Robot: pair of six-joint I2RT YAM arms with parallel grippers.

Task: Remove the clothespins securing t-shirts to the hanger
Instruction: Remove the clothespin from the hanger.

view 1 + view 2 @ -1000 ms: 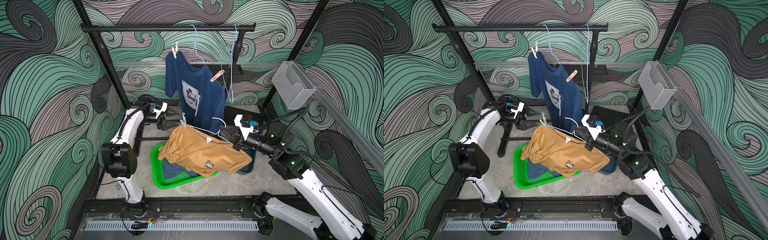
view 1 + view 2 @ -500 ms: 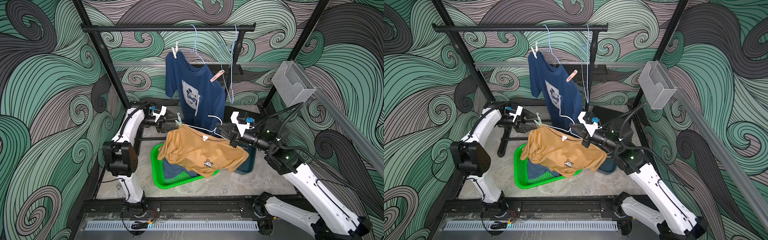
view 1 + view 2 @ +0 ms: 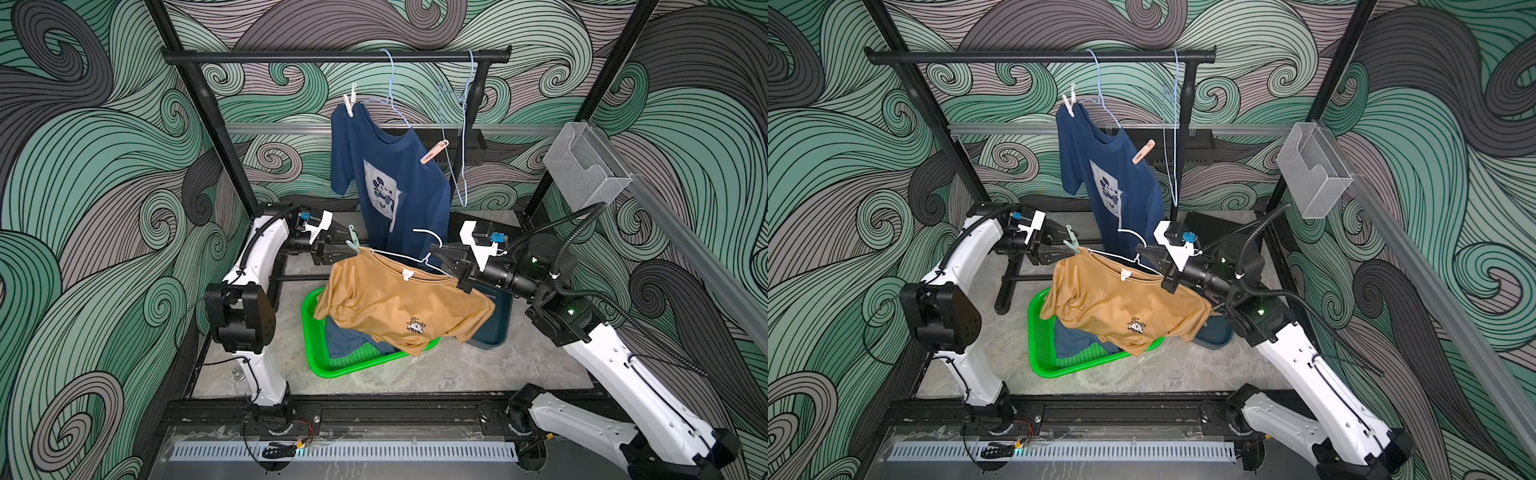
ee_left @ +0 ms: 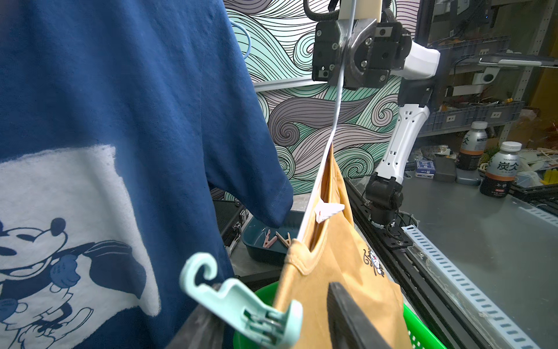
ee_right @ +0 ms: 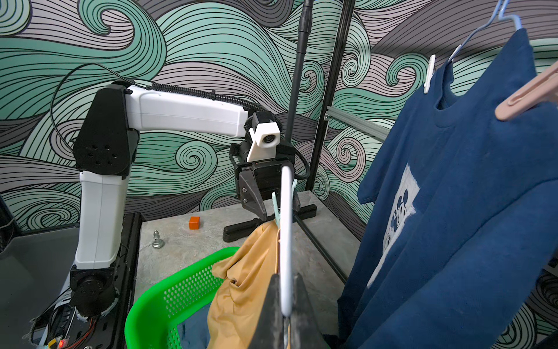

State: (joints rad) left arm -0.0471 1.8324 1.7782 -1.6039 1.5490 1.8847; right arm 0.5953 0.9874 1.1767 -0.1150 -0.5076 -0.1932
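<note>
Mint clothespin (image 4: 241, 305) sits inside the parted left hand (image 3: 341, 250); right hand (image 3: 436, 252) clenches the white hanger (image 5: 286, 241).

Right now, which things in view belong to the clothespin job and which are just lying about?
Job: mint plastic clothespin, white plastic clothespin, peach plastic clothespin, mustard-tan t-shirt, navy mouse-print t-shirt, thin white hanger.
Lying about: small orange cube, small silver metal pawn, white-capped dark drink bottle.

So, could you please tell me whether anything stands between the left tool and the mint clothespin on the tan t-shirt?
Nothing visible blocks it. The left tool has its open fingers on either side of the mint clothespin. Only the shoulder of the tan t-shirt, which the pin grips, lies between the pin and one finger.
</note>
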